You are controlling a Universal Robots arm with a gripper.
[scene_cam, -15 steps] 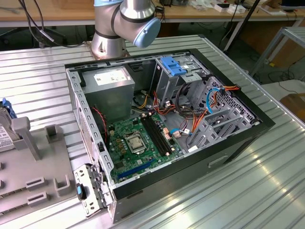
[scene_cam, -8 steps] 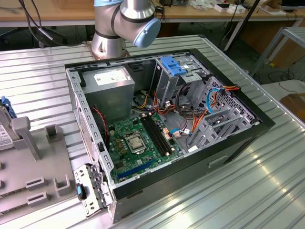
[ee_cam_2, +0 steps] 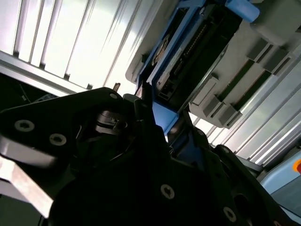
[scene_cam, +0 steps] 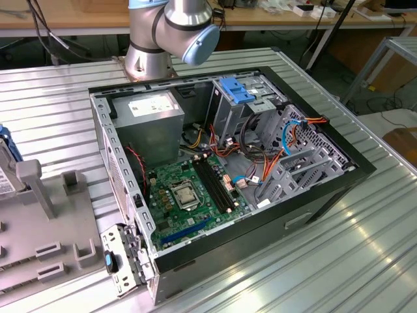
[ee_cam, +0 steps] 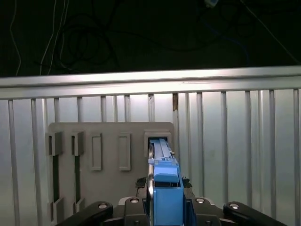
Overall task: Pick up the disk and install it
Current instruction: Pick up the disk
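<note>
Gripper (ee_cam: 165, 200) seems clamped on disk (ee_cam: 160, 153), seated in grey rack (ee_cam: 108, 134) slot just ahead; withdraw straight, no twisting.

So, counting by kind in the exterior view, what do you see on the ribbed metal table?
Open computer case: 1
Grey slotted holder: 1
Disk, standing in the holder: 1
Robot arm: 1
Total: 4
</note>
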